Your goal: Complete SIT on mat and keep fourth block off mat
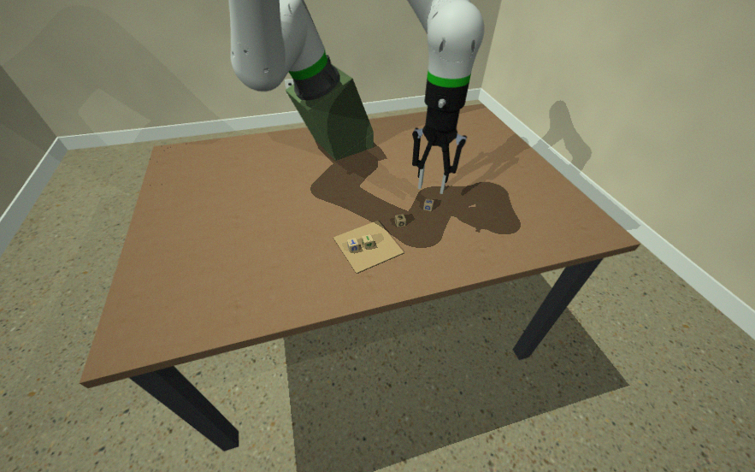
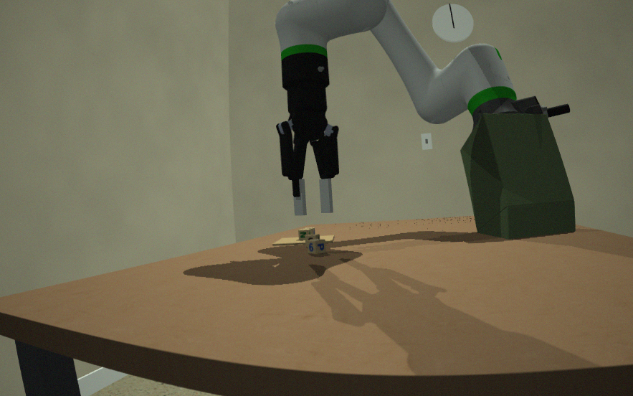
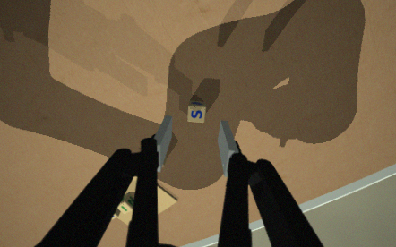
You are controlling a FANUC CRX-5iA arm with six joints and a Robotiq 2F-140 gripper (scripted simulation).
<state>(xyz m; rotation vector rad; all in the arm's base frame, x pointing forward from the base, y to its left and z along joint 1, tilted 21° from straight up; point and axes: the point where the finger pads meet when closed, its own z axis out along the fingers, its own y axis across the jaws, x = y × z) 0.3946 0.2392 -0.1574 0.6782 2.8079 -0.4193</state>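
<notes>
The block with a blue S (image 1: 428,204) (image 2: 317,245) (image 3: 196,113) lies on the table, off the mat, with the S on top. My gripper (image 1: 430,187) (image 2: 313,210) (image 3: 195,128) hangs straight above it, well clear of it, with its fingers partly apart and nothing between them. The tan mat (image 1: 368,261) (image 2: 284,241) (image 3: 167,197) carries the T block (image 1: 354,243) and the I block (image 1: 368,240) (image 3: 124,208) side by side. A fourth block (image 1: 400,220) lies on the table between the mat and the S block; I cannot read its top letter.
The arm's dark green base (image 1: 333,117) (image 2: 515,172) stands at the back of the table. The table's right edge and the wall lie to the right of the S block. The arm's shadow covers both loose blocks.
</notes>
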